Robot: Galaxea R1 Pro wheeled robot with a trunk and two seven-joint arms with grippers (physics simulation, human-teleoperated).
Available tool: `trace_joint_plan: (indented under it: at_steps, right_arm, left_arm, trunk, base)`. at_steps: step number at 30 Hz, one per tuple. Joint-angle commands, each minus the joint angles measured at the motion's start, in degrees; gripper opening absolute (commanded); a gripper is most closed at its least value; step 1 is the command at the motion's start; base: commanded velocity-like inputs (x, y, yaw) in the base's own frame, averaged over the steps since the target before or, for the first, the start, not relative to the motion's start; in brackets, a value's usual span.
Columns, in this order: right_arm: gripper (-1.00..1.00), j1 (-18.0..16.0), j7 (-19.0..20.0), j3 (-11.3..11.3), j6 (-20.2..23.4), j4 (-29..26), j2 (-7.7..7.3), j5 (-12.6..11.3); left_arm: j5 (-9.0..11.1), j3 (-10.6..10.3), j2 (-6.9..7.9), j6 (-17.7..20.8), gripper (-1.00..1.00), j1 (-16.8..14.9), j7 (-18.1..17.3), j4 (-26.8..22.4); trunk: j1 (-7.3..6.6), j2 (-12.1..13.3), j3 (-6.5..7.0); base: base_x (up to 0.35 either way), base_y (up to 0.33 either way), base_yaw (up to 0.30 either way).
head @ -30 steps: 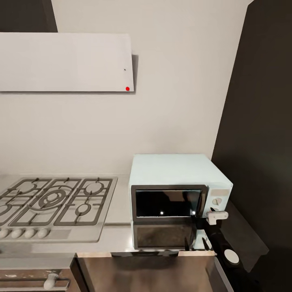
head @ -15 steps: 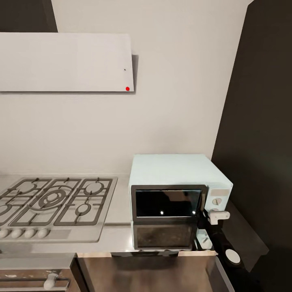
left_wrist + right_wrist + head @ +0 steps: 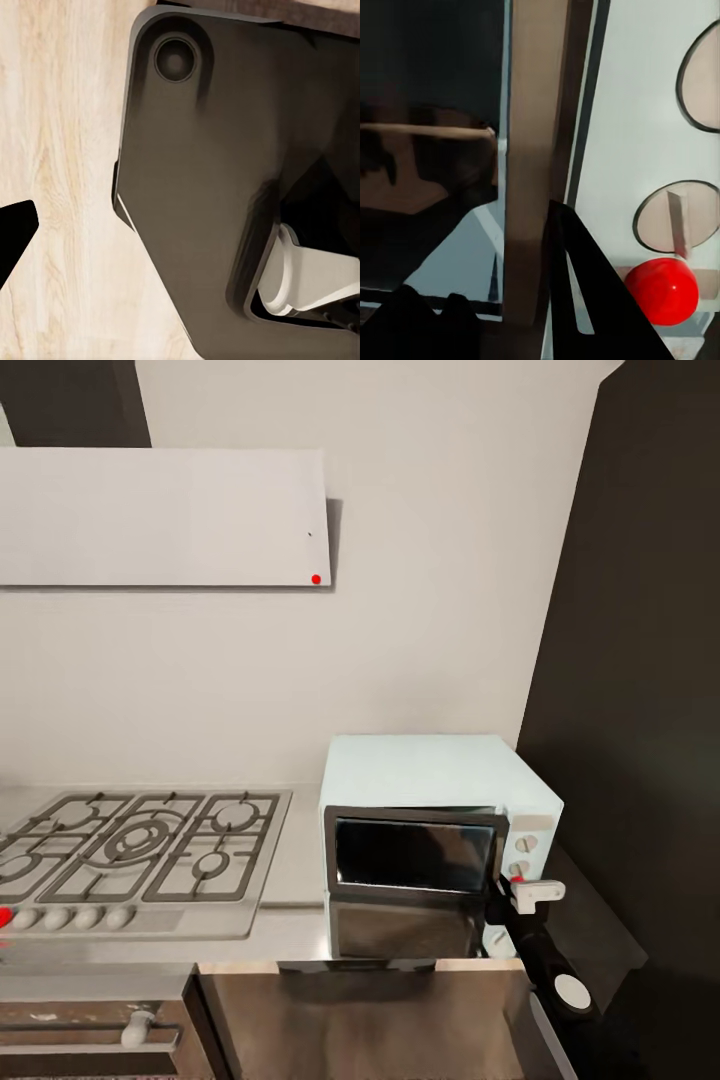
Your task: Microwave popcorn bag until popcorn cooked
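Note:
The pale-blue microwave [image 3: 430,780] stands on the grey countertop [image 3: 290,938] against the wall, its dark glass door slightly ajar. My right gripper [image 3: 502,902] is at the lower end of the control panel, fingers together. In the right wrist view the black fingers [image 3: 585,292] lie beside the door frame, just beside the glowing red indicator light [image 3: 662,291] and below a knob [image 3: 675,225]. The red light [image 3: 517,879] also glows on the panel in the head view. The popcorn bag and popcorn are hidden. One left fingertip [image 3: 15,232] hangs over the wooden floor.
A gas hob [image 3: 140,850] with a row of knobs lies left of the microwave, under a white hood [image 3: 160,515]. A tall dark cabinet [image 3: 640,710] stands right of the microwave. The robot's dark base [image 3: 225,187] is below the left arm.
The whole view has shifted slightly. A red light now glows on the microwave's panel by my right gripper, and the two bright specks in the door glass are gone.

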Motion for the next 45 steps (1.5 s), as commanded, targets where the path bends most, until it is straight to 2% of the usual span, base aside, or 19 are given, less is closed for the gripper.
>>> trace_joint_plan:
  at_steps: [1,10,45]
  right_arm:
    - [-1.0,0.0,0.4,0.4,-0.2,0.0,-0.02,0.0]
    - [-1.0,0.0,0.6,0.7,-2.1,0.0,-0.02,0.0]
    - [-1.0,0.0,0.6,0.8,-2.1,0.0,-0.02,0.0]
  left_arm:
    - [0.0,0.3,-0.02,-0.1,1.0,0.0,0.0,0.0]
    - [0.0,0.3,-0.79,-0.1,1.0,0.0,0.0,0.0]
    - [0.0,0.3,-0.82,-0.1,1.0,0.0,0.0,0.0]
  trunk:
    - [0.02,-0.1,-0.11]
    - [0.02,-0.1,-0.11]
    - [0.02,-0.1,-0.11]
  base:
    - [-0.006,0.0,0.0]
    - [-0.089,0.004,0.0]
    - [-0.147,0.0,0.0]
